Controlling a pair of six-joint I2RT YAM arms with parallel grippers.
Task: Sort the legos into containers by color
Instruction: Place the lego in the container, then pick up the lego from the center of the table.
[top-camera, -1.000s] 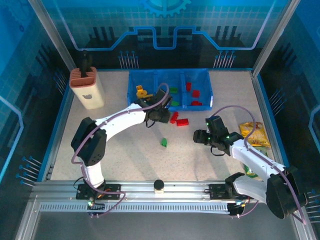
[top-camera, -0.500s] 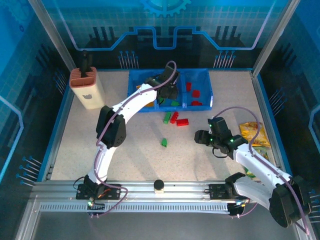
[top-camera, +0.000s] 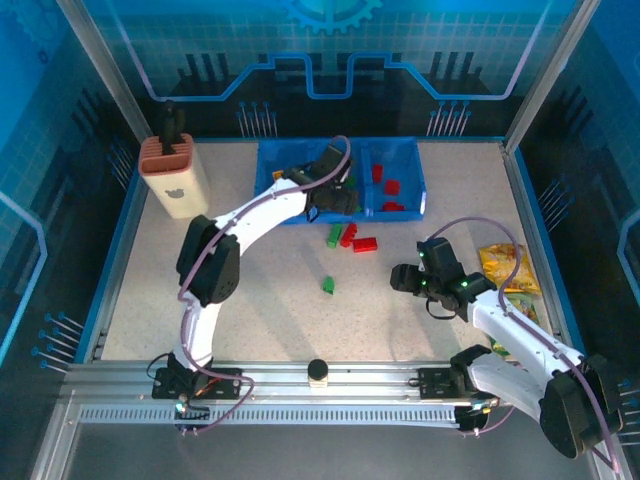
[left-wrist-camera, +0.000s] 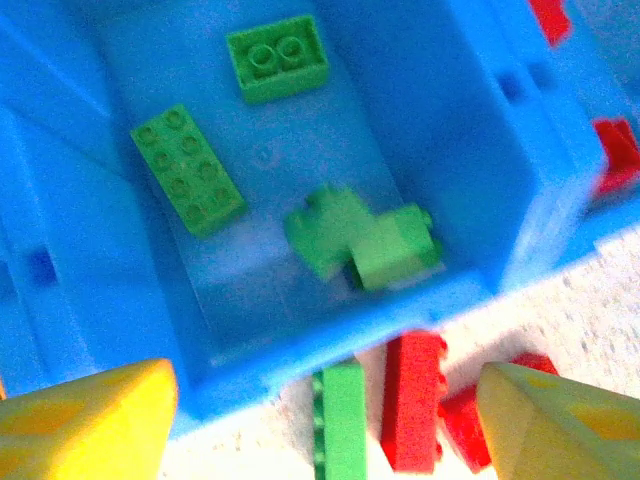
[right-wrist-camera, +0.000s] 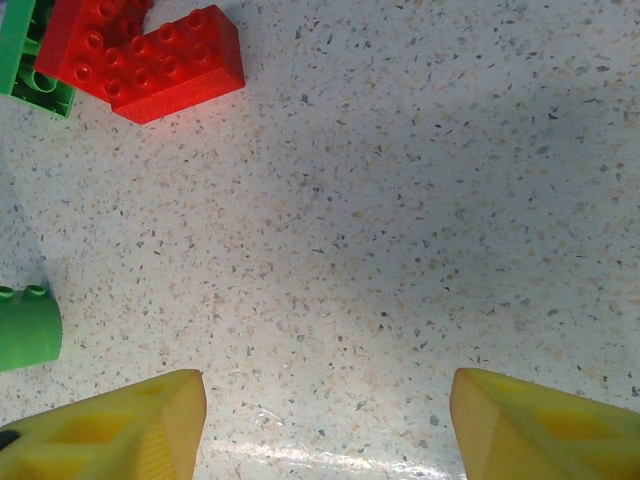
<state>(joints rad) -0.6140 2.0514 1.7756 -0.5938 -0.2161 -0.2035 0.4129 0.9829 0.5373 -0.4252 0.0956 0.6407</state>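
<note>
speckled pale surface fills the floor of a blue-lit enclosure with a metal frame. at its far side sits the blue bin, its three compartments side by side.

the left end effector hangs over the middle compartment, close to the bin's front wall. in the left wrist view its yellow fingers stand wide apart with nothing between them, so it is open. under it the middle compartment holds green legos: a small square brick at the far end, a long flat plate to the left, and two blurred green pieces touching each other near the front wall. the right compartment holds red legos. an orange piece shows in the left compartment, partly behind the arm.

just outside the front wall, on the surface, a green brick and two red bricks lie close together. a lone green brick lies nearer the arm bases, well apart from the bin.

the right end effector hovers low over bare surface to the right of the lone green brick. in the right wrist view its yellow fingers are spread wide over the speckled top with nothing between them: it is open too. the red bricks sit at the upper left of that view, and a green brick at its left edge.

a cream holder with a rust-red top stands at the far left. a yellow snack bag lies at the right side, beside the right arm.
</note>
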